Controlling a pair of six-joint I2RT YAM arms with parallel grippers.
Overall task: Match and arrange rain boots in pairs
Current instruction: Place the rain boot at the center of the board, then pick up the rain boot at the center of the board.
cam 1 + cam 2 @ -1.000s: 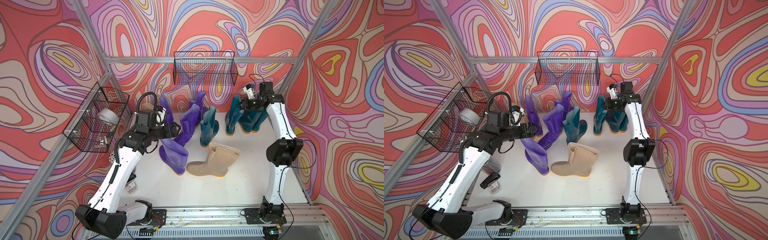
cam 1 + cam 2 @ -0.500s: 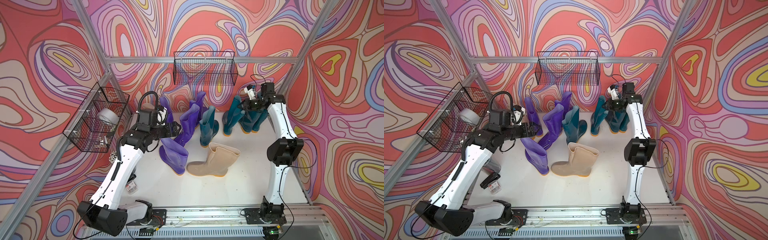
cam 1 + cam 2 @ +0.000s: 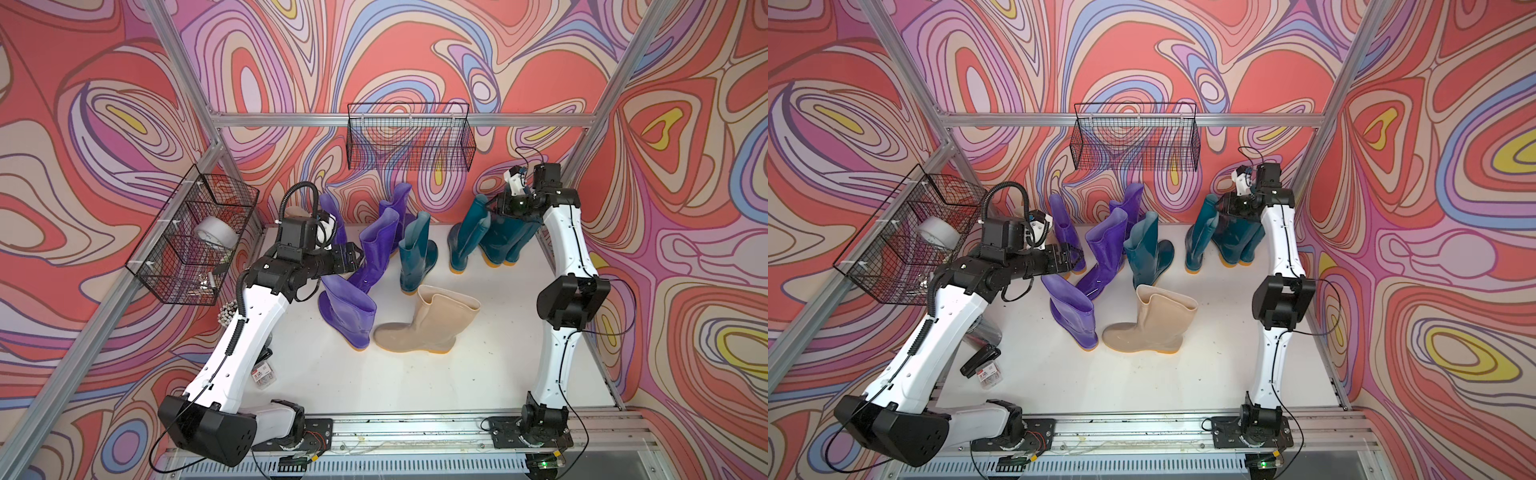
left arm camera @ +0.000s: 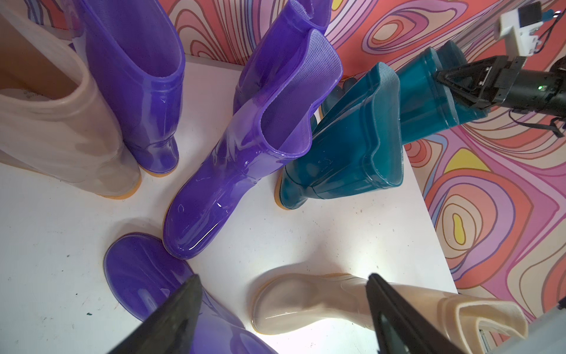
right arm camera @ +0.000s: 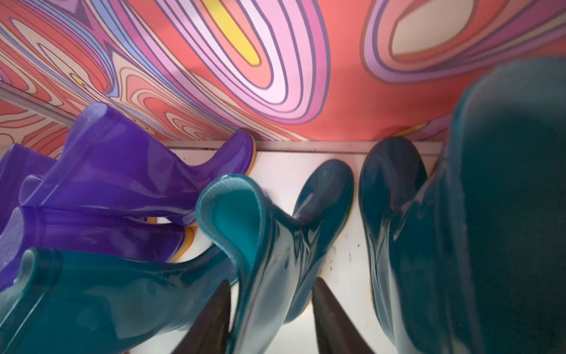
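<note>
On table: ten rain boots

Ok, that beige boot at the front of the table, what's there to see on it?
The beige boot is glossy, rubber-looking, pale cream with a thin yellow-orange sole edge. It stands upright on its sole on the white table, shaft mouth open, showing a matte lining. Its toe points at the nearest purple boot; they stand close, contact unclear. Nothing holds it.
</note>
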